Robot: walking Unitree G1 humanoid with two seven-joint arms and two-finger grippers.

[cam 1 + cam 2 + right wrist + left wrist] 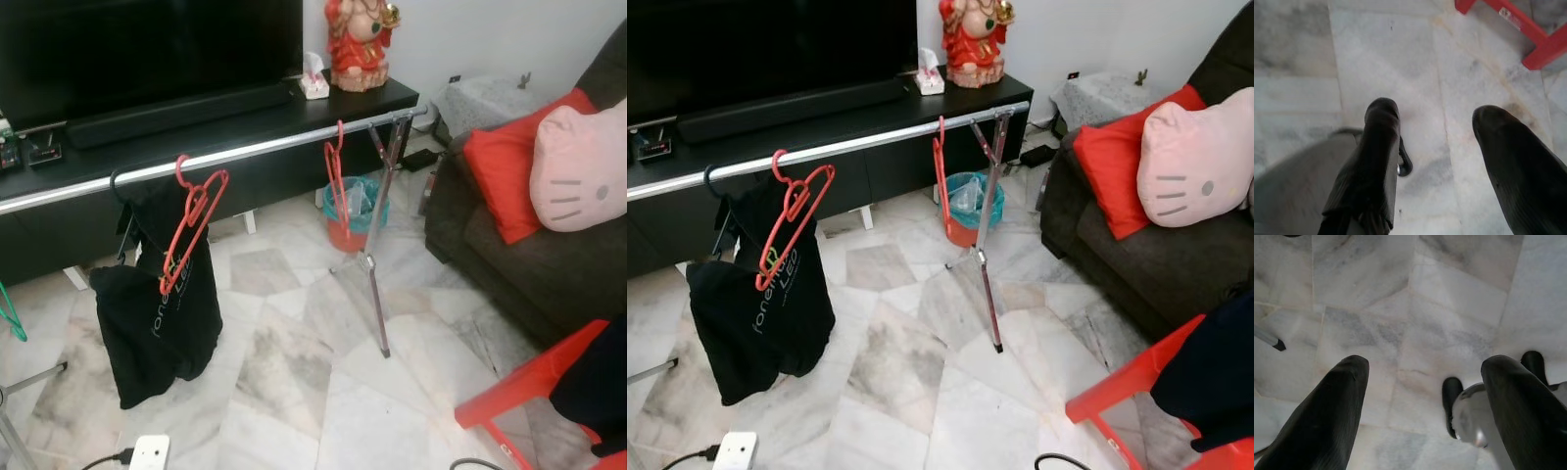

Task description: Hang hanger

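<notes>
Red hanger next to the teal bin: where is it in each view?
left eye view: the red hanger is centre, upper half, hooked on the rail in front of the teal bin.
right eye view: same spot, just left of centre.
left wrist view: faces the marble floor, away from the rack.
right wrist view: faces the floor too.
Shared landmark: red figurine above it.

You see the left gripper (1422, 396) as two long black fingers (1327, 421), smooth, matte and rounded at the tips, thickening toward the wrist. The right gripper (1437, 147) has the same two black fingers (1376, 166), one with a faintly ribbed pad. Beneath them you can make out pale grey rounded body parts with black ends.
</notes>
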